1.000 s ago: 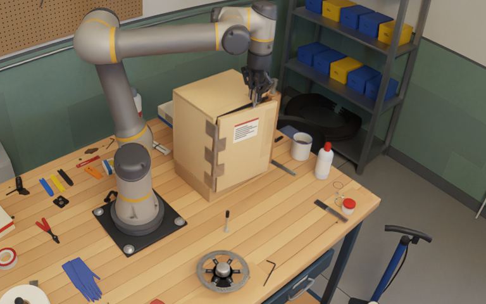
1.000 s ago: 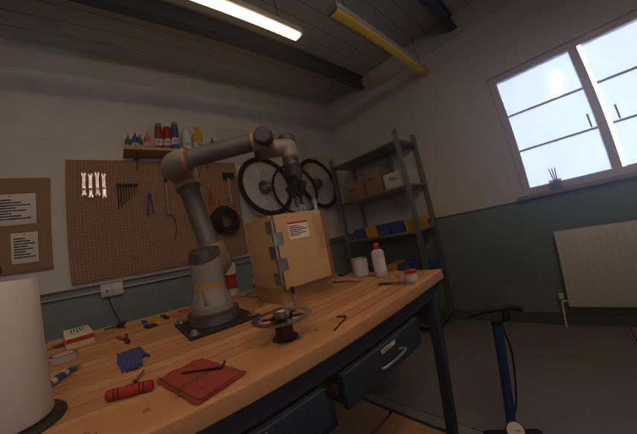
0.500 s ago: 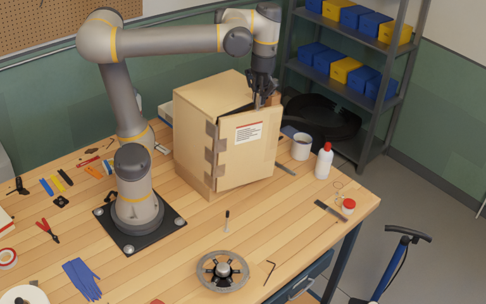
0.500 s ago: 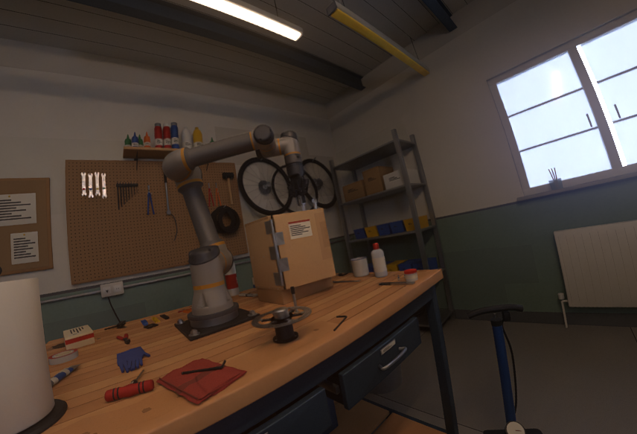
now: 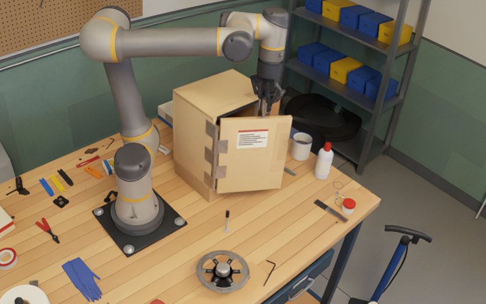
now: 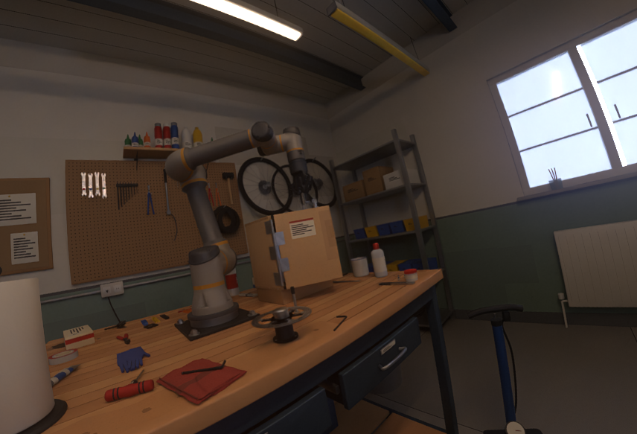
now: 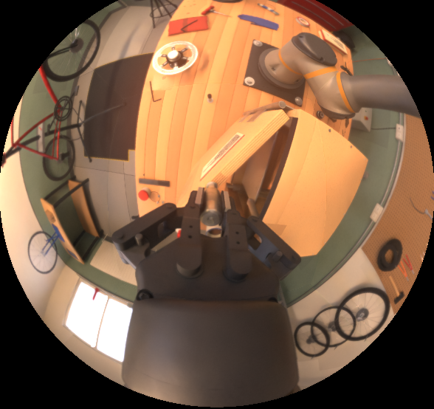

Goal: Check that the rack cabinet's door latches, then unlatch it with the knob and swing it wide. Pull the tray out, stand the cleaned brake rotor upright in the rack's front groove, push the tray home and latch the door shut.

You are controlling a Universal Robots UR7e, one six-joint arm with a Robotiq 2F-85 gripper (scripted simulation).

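Observation:
The plywood rack cabinet [image 5: 215, 132] stands near the middle of the workbench, and its door [image 5: 254, 152] with a red-and-white label is swung partly open on grey hinges at its left edge. My gripper [image 7: 210, 201] reaches down from above at the door's top free corner, and its fingers are clamped on the metal cylinder of the door handle [image 7: 211, 209]. The brake rotor [image 5: 222, 270] lies flat on a small stand at the bench's front edge, well away from the cabinet. The tray and rack inside are mostly hidden behind the door.
The metal shelving unit [image 5: 355, 56] with blue and yellow boxes stands right behind the cabinet. A white mug [image 5: 301, 146] and a white bottle [image 5: 323, 161] stand just right of the door. A short peg [image 5: 226, 220] stands in front of the cabinet, and an Allen key [image 5: 269, 272] lies beside the rotor.

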